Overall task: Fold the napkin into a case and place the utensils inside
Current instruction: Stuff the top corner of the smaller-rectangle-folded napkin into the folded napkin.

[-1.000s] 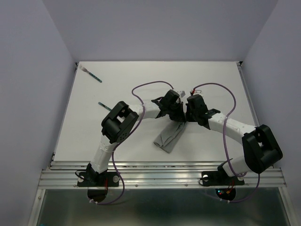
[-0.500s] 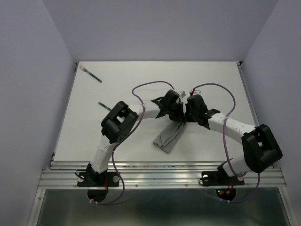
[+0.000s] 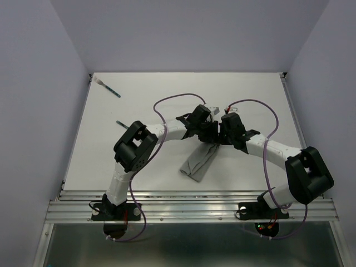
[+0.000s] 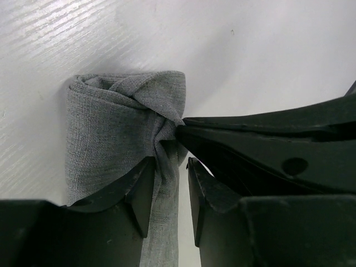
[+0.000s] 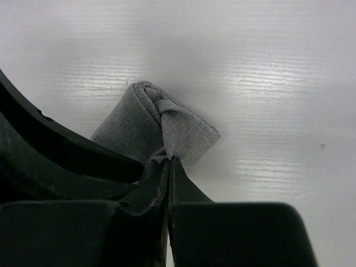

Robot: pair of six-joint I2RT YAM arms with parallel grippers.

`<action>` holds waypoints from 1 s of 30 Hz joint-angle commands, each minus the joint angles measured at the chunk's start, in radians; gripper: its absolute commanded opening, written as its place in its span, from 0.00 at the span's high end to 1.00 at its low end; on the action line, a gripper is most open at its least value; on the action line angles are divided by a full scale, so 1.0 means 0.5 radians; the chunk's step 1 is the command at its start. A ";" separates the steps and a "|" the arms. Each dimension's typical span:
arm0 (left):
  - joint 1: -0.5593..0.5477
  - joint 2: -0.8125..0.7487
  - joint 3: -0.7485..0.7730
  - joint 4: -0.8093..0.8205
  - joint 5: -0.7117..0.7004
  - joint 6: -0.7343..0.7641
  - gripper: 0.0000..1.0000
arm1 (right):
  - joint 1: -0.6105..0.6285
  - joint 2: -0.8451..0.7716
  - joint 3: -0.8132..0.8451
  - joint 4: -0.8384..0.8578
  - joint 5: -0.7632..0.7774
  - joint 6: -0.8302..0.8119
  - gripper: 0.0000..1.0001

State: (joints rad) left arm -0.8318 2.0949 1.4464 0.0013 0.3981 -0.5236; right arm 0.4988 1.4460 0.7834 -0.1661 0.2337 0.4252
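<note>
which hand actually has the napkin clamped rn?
The right hand: its jaws are shut on a twisted fold of the napkin. The left hand straddles it too, but its jaws stand apart.

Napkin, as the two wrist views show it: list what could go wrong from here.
1. The right tool is shut on only a small twisted corner of the napkin; the cloth could slip out and the fold loosen.
2. The left tool stands open with cloth between its fingers; lifting away might snag and drag the folded layers.
3. A utensil lies close beside the left arm's elbow; a swing could knock it.
</note>
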 commanded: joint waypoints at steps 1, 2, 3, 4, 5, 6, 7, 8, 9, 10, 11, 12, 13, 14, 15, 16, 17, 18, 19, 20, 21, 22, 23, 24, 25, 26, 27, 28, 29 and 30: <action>-0.015 -0.180 -0.042 0.000 0.002 0.065 0.57 | 0.012 -0.020 -0.017 0.102 0.027 0.027 0.99; -0.015 -0.180 -0.052 0.000 -0.002 0.068 0.57 | 0.012 -0.020 -0.017 0.102 0.027 0.027 0.99; -0.015 -0.186 -0.055 0.000 -0.002 0.068 0.57 | 0.012 -0.020 -0.014 0.102 0.024 0.030 0.99; -0.015 -0.195 -0.064 0.000 -0.014 0.068 0.54 | 0.012 -0.017 -0.014 0.102 0.021 0.030 0.99; -0.012 -0.201 -0.076 0.000 -0.014 0.065 0.53 | 0.012 -0.020 -0.014 0.102 0.020 0.030 0.99; -0.008 -0.214 -0.082 0.000 -0.014 0.068 0.53 | 0.012 -0.026 -0.017 0.102 0.020 0.030 0.99; -0.008 -0.223 -0.089 0.010 -0.017 0.068 0.53 | 0.012 -0.023 -0.017 0.102 0.020 0.030 0.99; -0.005 -0.229 -0.104 0.013 -0.023 0.068 0.53 | 0.012 -0.023 -0.017 0.102 0.020 0.030 0.99; -0.002 -0.247 -0.110 0.016 -0.029 0.072 0.54 | 0.012 -0.029 -0.014 0.102 0.020 0.030 0.99; 0.004 -0.253 -0.125 0.022 -0.041 0.069 0.62 | 0.012 -0.033 -0.017 0.102 0.020 0.030 0.99; 0.010 -0.263 -0.135 0.028 -0.047 0.068 0.70 | 0.012 -0.036 -0.017 0.102 0.024 0.030 0.99; 0.019 -0.269 -0.144 0.031 -0.051 0.062 0.85 | 0.012 -0.045 -0.017 0.102 0.024 0.030 0.99; 0.025 -0.272 -0.159 0.034 -0.054 0.062 0.92 | 0.012 -0.045 -0.014 0.102 0.024 0.030 0.99; 0.034 -0.275 -0.162 0.037 -0.054 0.062 0.99 | 0.012 -0.048 -0.014 0.099 0.021 0.030 0.99; 0.038 -0.272 -0.168 0.037 -0.054 0.059 1.00 | 0.012 -0.048 -0.014 0.099 0.017 0.030 0.99; 0.044 -0.269 -0.171 0.043 -0.057 0.059 1.00 | 0.012 -0.051 -0.011 0.099 0.017 0.030 0.99; 0.047 -0.266 -0.178 0.046 -0.063 0.059 1.00 | 0.012 -0.051 -0.011 0.099 0.014 0.030 0.99; 0.047 -0.257 -0.181 0.052 -0.063 0.059 1.00 | 0.012 -0.051 -0.011 0.099 0.014 0.030 0.99; 0.053 -0.251 -0.181 0.059 -0.066 0.050 1.00 | 0.012 -0.051 -0.011 0.099 0.014 0.030 0.99; 0.056 -0.244 -0.178 0.068 -0.066 0.047 1.00 | 0.012 -0.051 -0.014 0.099 0.014 0.033 0.99; 0.056 -0.226 -0.175 0.074 -0.066 0.041 1.00 | 0.012 -0.051 -0.014 0.099 0.011 0.033 0.99; 0.059 -0.220 -0.162 0.086 -0.063 0.035 1.00 | 0.012 -0.048 -0.014 0.099 0.005 0.033 0.99; 0.059 -0.208 -0.153 0.092 -0.063 0.029 1.00 | 0.012 -0.048 -0.014 0.099 0.008 0.033 0.99; 0.059 -0.192 -0.141 0.095 -0.063 0.023 1.00 | 0.012 -0.048 -0.014 0.099 0.008 0.036 0.99; 0.056 -0.162 -0.126 0.099 -0.051 0.022 1.00 | 0.012 -0.051 -0.014 0.099 0.005 0.036 0.99; 0.056 -0.146 -0.092 0.099 -0.032 0.019 1.00 | 0.012 -0.051 -0.011 0.099 0.005 0.036 0.99; 0.056 -0.125 -0.076 0.099 -0.023 0.016 1.00 | 0.012 -0.051 -0.011 0.099 0.005 0.036 0.99; 0.053 -0.091 -0.061 0.099 -0.011 0.013 1.00 | 0.012 -0.054 -0.011 0.099 0.005 0.036 0.99; 0.053 -0.076 -0.034 0.099 0.001 0.010 1.00 | 0.012 -0.051 -0.008 0.099 0.002 0.036 0.99; 0.047 -0.042 -0.021 0.099 0.008 0.010 1.00 | 0.012 -0.048 -0.005 0.099 0.002 0.036 0.99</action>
State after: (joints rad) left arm -0.8028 2.0388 1.3769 0.0189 0.3740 -0.5144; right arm 0.4988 1.4460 0.7815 -0.1638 0.2321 0.4335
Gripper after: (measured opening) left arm 0.025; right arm 0.015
